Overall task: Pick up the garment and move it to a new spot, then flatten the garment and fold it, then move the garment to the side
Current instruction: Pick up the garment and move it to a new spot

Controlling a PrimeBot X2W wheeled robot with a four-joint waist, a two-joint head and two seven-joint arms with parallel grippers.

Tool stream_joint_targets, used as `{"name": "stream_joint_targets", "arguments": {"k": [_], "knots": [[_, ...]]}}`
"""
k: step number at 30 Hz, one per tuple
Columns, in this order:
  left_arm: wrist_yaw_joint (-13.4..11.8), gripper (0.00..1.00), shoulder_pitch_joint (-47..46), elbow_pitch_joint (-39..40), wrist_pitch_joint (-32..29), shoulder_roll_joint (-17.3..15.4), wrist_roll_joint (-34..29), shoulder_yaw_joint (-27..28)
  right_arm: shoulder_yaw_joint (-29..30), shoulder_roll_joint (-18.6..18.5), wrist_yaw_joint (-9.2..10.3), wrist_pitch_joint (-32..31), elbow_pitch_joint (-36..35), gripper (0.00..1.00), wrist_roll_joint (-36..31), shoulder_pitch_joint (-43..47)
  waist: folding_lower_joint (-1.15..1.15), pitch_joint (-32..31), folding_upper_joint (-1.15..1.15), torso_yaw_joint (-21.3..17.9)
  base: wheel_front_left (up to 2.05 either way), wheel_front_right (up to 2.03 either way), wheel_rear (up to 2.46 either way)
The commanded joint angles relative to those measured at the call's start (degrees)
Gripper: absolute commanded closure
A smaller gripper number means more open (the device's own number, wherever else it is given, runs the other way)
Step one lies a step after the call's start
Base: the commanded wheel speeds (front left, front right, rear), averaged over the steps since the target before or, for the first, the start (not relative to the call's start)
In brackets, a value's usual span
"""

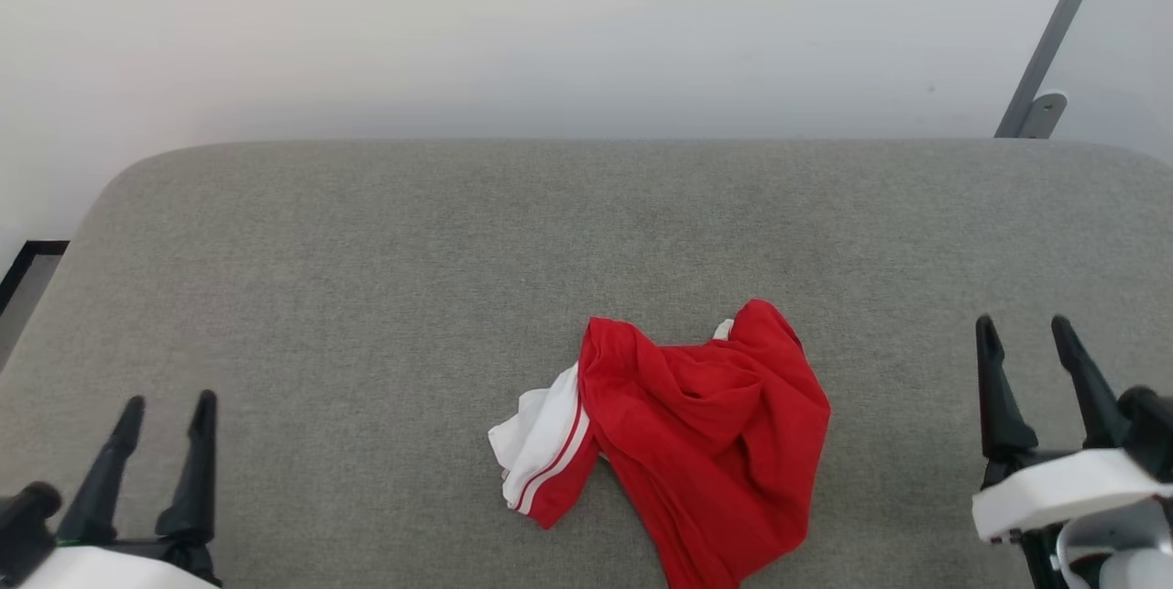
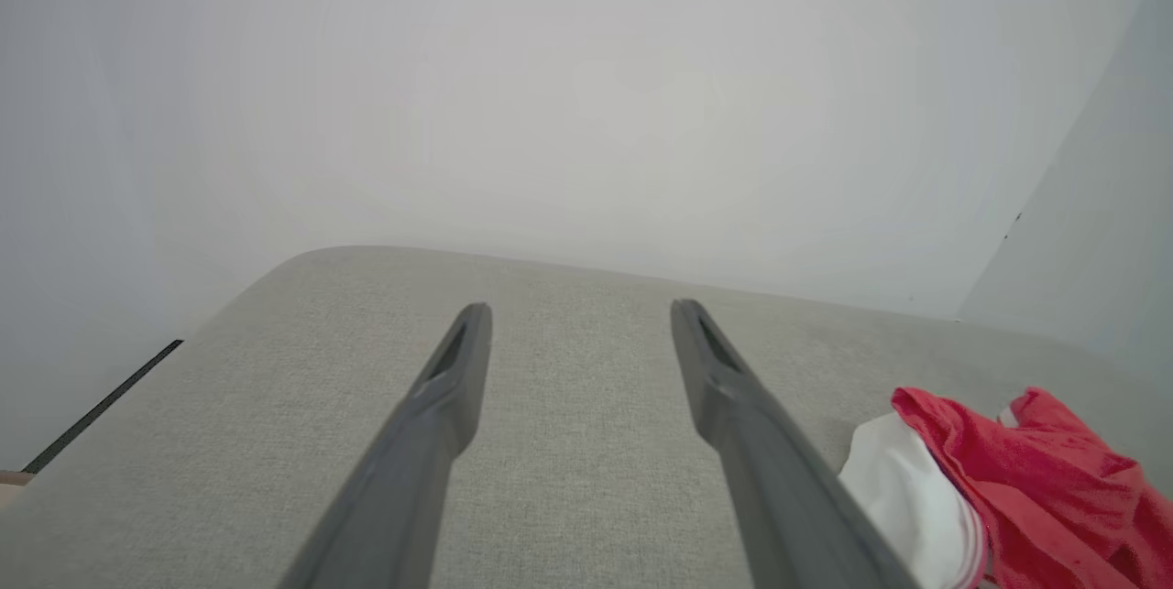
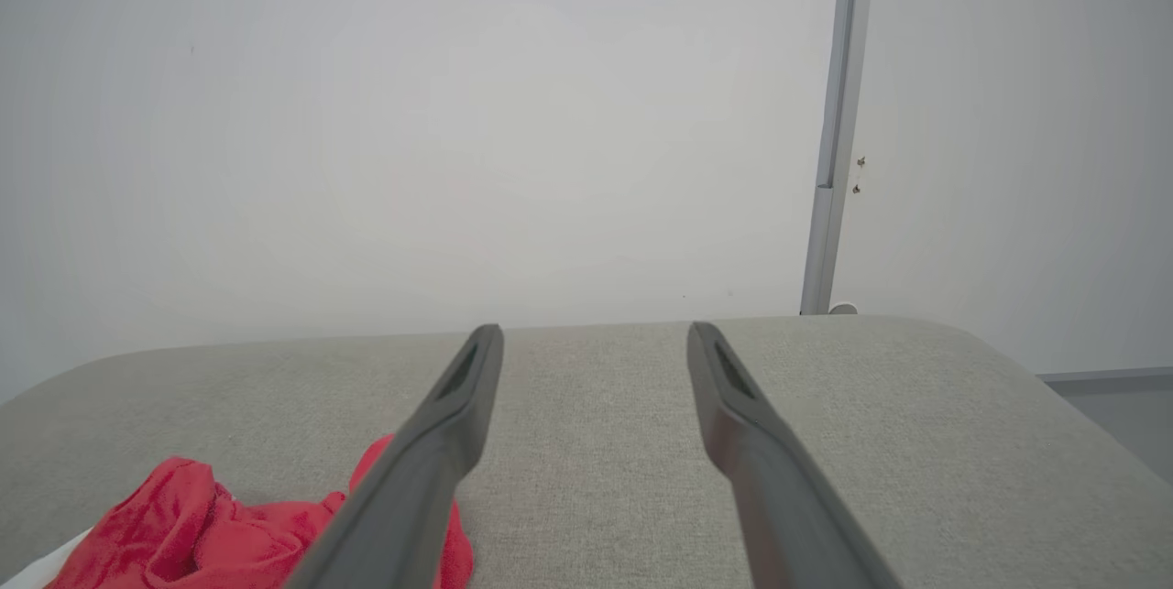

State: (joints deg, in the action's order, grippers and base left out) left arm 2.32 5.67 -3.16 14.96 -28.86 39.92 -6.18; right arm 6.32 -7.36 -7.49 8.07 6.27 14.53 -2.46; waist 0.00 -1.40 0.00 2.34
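Observation:
The garment [image 1: 696,442] lies crumpled on the grey padded surface [image 1: 385,278], near its front edge and a little right of centre. It is red with a white, red-striped sleeve sticking out to the left; its print is hidden in the folds. My left gripper [image 1: 169,410] stands open at the lower left, well away from the cloth. My right gripper [image 1: 1022,331] is open at the lower right, also apart from it. In the left wrist view the garment [image 2: 1026,488] sits right of the open left gripper [image 2: 579,314]. In the right wrist view the garment [image 3: 211,534] lies left of the open right gripper [image 3: 594,337].
A pale wall rises behind the grey surface. A grey metal strut [image 1: 1049,39] leans against the wall at the back right. The surface's rounded left corner drops to a dark-edged floor strip [image 1: 23,268]. Bare grey fabric spreads on both sides of the garment and behind it.

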Motion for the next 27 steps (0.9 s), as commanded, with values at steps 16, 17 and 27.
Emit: {"name": "stream_joint_targets", "arguments": {"k": [16, 17, 27], "knots": [[4.9, 0.0, 4.3, -1.1, 0.3, 8.7, -7.1, 7.4, 0.5, 1.3, 0.0, 2.0, 1.8, 0.0, 0.1, 3.6, 0.0, -0.5, 0.0, 0.7, 0.0, 0.0, 0.0], [5.0, 0.0, 4.3, -1.1, 0.3, 9.1, -7.2, 7.7, 0.6, 1.4, 0.0, 2.1, 1.9, 0.0, 0.1, 3.7, 0.0, -0.5, 0.0, 0.7, 0.0, 0.0, 0.0], [5.1, 0.0, 5.4, 0.0, 0.3, 11.1, -7.7, 6.8, 1.2, 2.0, 0.0, 2.0, 1.7, 0.0, -0.4, 4.1, 0.0, -0.8, 0.0, 1.4, 0.0, 0.0, 0.0]]}}
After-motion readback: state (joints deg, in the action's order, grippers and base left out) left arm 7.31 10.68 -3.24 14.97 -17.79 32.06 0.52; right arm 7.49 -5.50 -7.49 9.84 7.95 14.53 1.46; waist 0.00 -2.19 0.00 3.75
